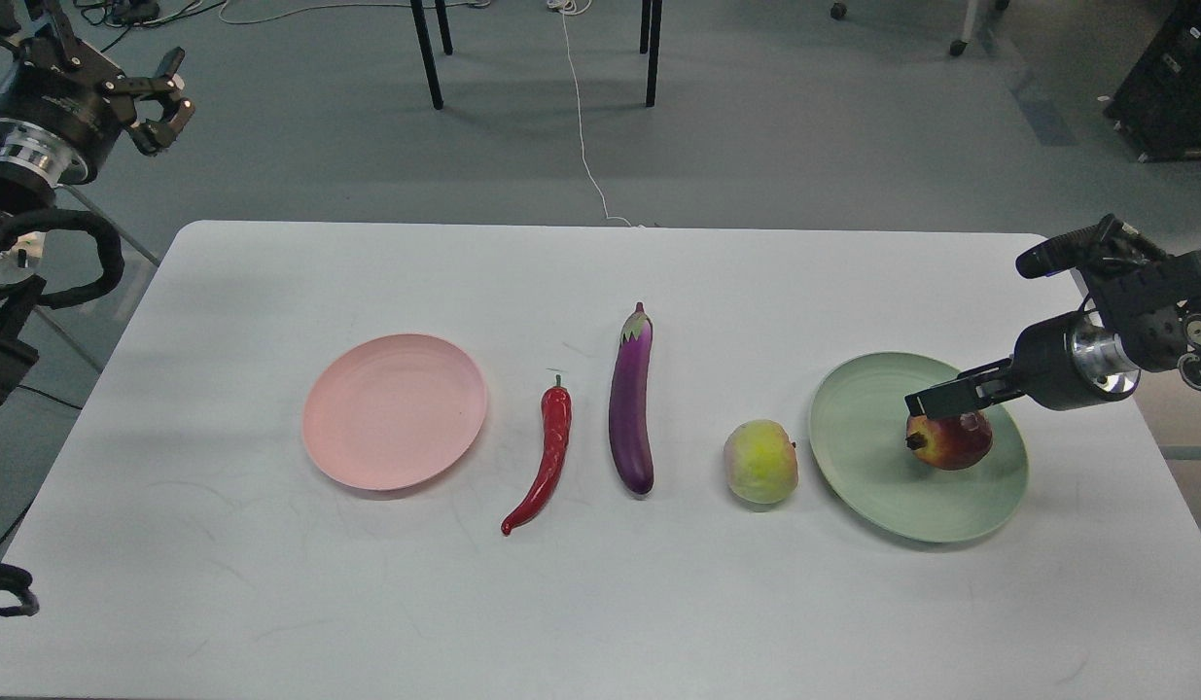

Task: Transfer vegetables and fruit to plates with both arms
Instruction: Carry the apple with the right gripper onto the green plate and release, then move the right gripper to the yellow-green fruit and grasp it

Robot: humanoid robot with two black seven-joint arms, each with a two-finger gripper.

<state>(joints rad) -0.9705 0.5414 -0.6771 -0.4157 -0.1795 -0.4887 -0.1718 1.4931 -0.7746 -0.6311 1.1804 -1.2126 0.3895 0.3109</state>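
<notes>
The dark-red fruit [950, 440] lies on the right side of the pale green plate [872, 467]. My right gripper [936, 399] hangs just above it, fingers apart and off the fruit. The yellow-green fruit [760, 462] sits on the table just left of the green plate. The purple eggplant [631, 399] and the red chili [549, 457] lie side by side at the table's middle. The pale pink plate [394, 410] is bare, left of the chili. My left gripper [165, 97] is open and empty, high at the far left, beyond the table's corner.
The white table [600, 603] has a rounded far-left corner near my left arm. Black chair legs [425, 53] and a white cable [581, 117] are on the floor beyond the table. A dark cabinet [1174, 78] stands at the far right.
</notes>
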